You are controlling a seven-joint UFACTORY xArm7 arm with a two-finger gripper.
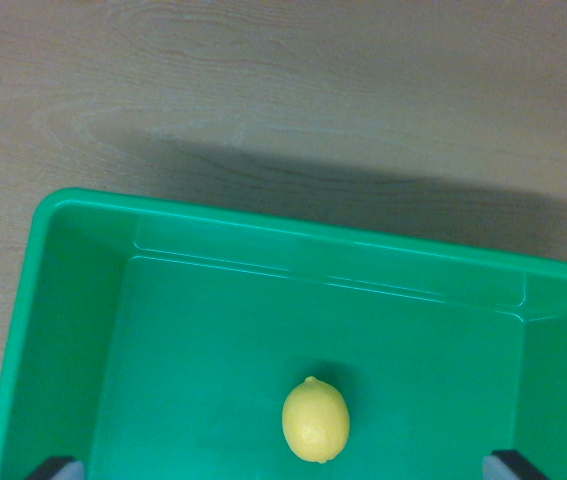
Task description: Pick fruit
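Note:
A yellow lemon [315, 420] lies on the floor of a green plastic bin [263, 235], near the bottom middle of the wrist view. Only the two dark fingertips [58, 467] of my gripper [285, 467] show, at the picture's bottom left and bottom right corners. They stand far apart, so the gripper is open and holds nothing. The lemon sits just above the line between the tips, a little toward the wrist view's right of centre. I cannot tell how high the tips are above the bin floor.
The bin rests on a light wooden table [283, 90], which fills the upper part of the view. The bin's far wall and left wall [48, 330] are in sight, and a shadow falls on the table behind the far rim.

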